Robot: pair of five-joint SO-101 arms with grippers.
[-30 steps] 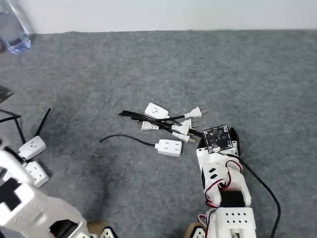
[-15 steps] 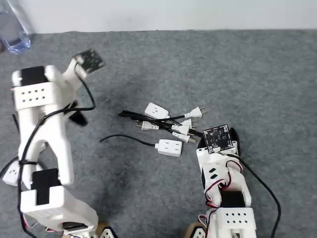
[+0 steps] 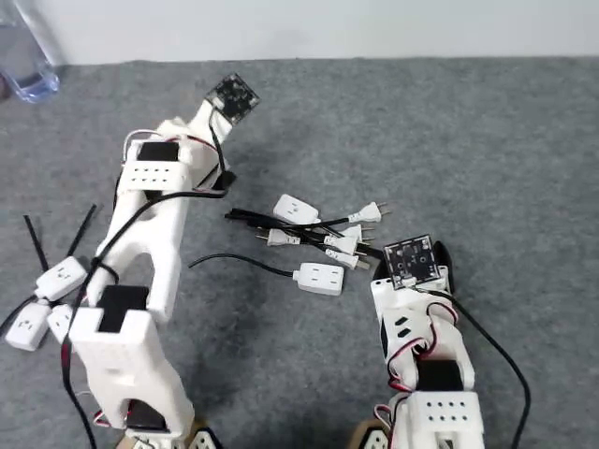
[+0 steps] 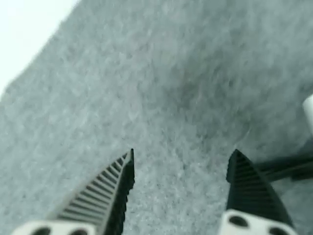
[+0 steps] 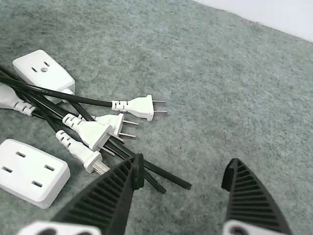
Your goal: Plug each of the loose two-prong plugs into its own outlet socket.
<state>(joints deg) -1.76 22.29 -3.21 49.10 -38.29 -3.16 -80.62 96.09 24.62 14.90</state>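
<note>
A tangle of white two-prong plugs (image 3: 342, 238) on black cords lies mid-table, with one white outlet socket (image 3: 296, 208) at its far side and another (image 3: 320, 277) at its near side. My right gripper (image 5: 186, 160) is open just short of the pile, and the plugs (image 5: 139, 106) (image 5: 93, 132) and both sockets (image 5: 43, 69) (image 5: 30, 171) lie beyond its fingers. My left arm (image 3: 154, 201) stretches over the table's left half. Its gripper (image 4: 184, 154) is open above bare carpet, with black cords (image 4: 288, 166) to one side.
Three more white sockets (image 3: 62, 277) (image 3: 25, 325) (image 3: 61, 318) with black cords lie at the left edge. A clear bottle (image 3: 23, 56) stands at the back left corner. A white wall (image 3: 374, 28) bounds the far side of the grey carpet.
My left arm has swung out from the near left corner and on to the right, so its wrist now hangs just left of the cord pile. The right arm has kept still.
</note>
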